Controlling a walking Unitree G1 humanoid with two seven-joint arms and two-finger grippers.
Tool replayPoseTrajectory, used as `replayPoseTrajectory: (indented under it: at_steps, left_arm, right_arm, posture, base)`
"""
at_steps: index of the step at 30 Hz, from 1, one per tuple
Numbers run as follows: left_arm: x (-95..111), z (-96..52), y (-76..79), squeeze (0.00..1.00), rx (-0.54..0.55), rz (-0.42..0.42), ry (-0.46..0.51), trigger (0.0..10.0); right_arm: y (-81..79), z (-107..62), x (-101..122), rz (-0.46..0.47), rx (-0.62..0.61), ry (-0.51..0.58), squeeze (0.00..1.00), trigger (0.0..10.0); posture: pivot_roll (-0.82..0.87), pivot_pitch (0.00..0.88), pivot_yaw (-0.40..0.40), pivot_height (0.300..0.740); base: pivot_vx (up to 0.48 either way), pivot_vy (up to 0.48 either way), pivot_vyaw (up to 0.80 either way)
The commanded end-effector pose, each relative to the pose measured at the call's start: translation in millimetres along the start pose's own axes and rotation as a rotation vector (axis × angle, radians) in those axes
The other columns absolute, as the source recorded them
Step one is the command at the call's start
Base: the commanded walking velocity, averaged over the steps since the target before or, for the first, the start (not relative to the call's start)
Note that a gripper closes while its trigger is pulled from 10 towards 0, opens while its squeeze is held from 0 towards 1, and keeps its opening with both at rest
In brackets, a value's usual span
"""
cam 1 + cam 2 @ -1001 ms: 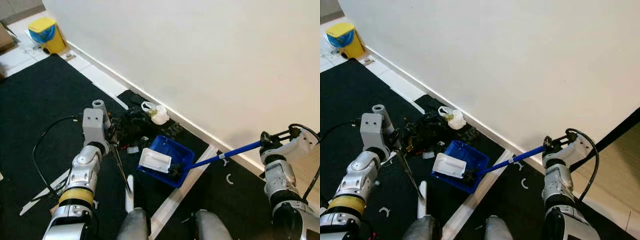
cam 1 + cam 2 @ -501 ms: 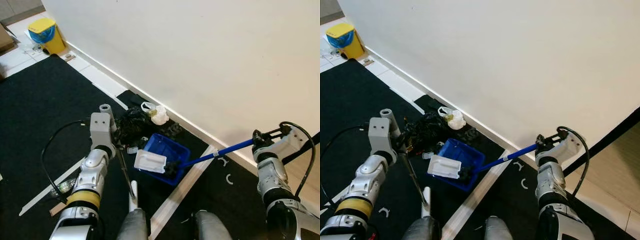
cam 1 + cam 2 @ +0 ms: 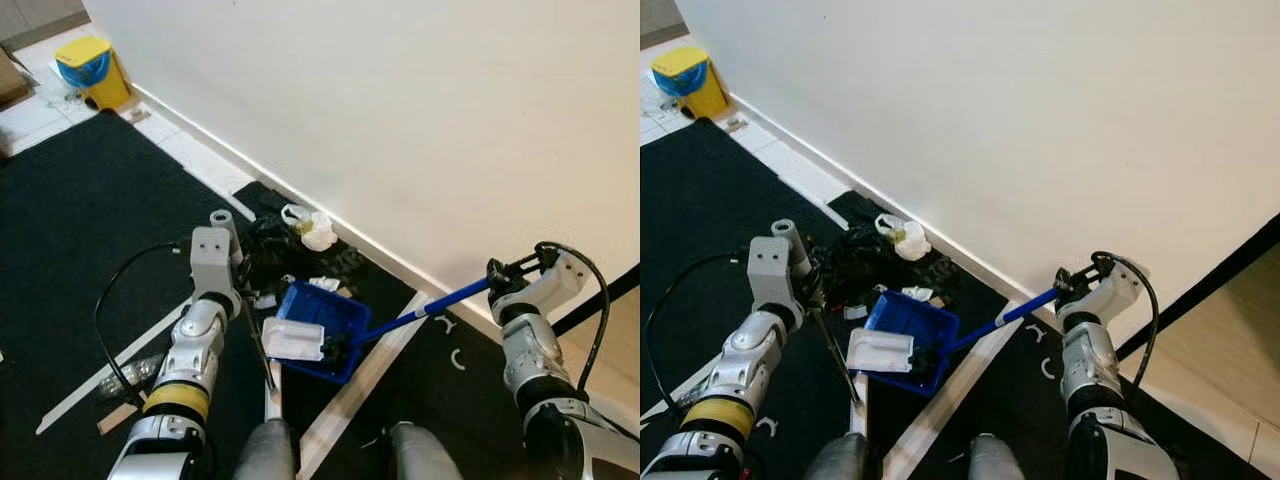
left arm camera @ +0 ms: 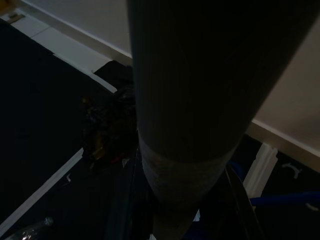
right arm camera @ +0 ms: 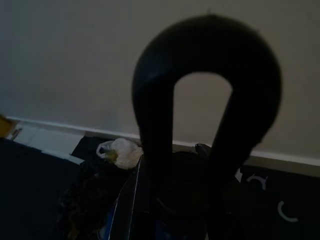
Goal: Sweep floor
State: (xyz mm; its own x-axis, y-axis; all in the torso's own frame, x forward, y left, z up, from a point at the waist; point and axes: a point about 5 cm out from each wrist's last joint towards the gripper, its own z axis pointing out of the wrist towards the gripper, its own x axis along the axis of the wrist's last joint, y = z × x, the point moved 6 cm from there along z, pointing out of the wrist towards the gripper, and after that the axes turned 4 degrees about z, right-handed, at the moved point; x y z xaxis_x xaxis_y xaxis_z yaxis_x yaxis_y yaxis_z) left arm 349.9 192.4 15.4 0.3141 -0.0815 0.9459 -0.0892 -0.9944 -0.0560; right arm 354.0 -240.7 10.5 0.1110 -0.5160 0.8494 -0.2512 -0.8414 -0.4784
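On black carpet (image 3: 80,200) edged by white floor tiles (image 3: 195,155) below the white wall (image 3: 400,120), the blue dustpan (image 3: 318,330) lies near the wall, its handle clamped in the right gripper (image 3: 497,283), a broom (image 3: 250,335) clamped in the left gripper (image 3: 232,282) beside it.

Black floor mat (image 3: 70,200) with blue dustpan (image 3: 322,315), dark debris (image 3: 262,243), white bag (image 3: 312,228).

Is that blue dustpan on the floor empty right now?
Yes, the blue dustpan is empty, with a small white scrap near its far edge.
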Motion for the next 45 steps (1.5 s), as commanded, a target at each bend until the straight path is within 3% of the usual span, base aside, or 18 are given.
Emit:
replayPoseTrajectory:
  at_steps: [1, 18, 35, 45]
  left_arm:
    - [3, 2.1, 8.6, 0.0, -0.014, -0.015, 0.017, 10.0]
    - [3, 1.4, 11.8, 0.0, -0.014, -0.023, 0.033, 10.0]
    - [5, 1.6, 18.6, 0.0, -0.034, -0.018, 0.045, 10.0]
    - [8, 3.2, 22.4, 0.0, -0.049, -0.02, 0.051, 10.0]
  right_arm:
    - [1.3, 1.2, 12, -0.002, 0.006, 0.039, 0.0, 10.0]
    - [7.8, -1.2, 19, -0.025, 0.009, 0.052, 0.0, 10.0]
    - [22.4, 1.0, 51, -0.076, 0.008, 0.087, 0.0, 10.0]
    - [22.9, 3.1, 66, -0.093, 0.019, 0.102, 0.0, 10.0]
  posture:
    - [0.07, 0.0, -0.031, 0.74]
    - [0.05, 0.001, -0.044, 0.74]
    - [0.04, 0.016, -0.043, 0.74]
    - [0.03, 0.021, -0.038, 0.74]
  base:
    - [0.0, 0.0, -0.8]
    - [0.0, 0.0, -0.8]
    - [0.0, 0.0, -0.8]
    - [0.0, 0.0, -0.8]
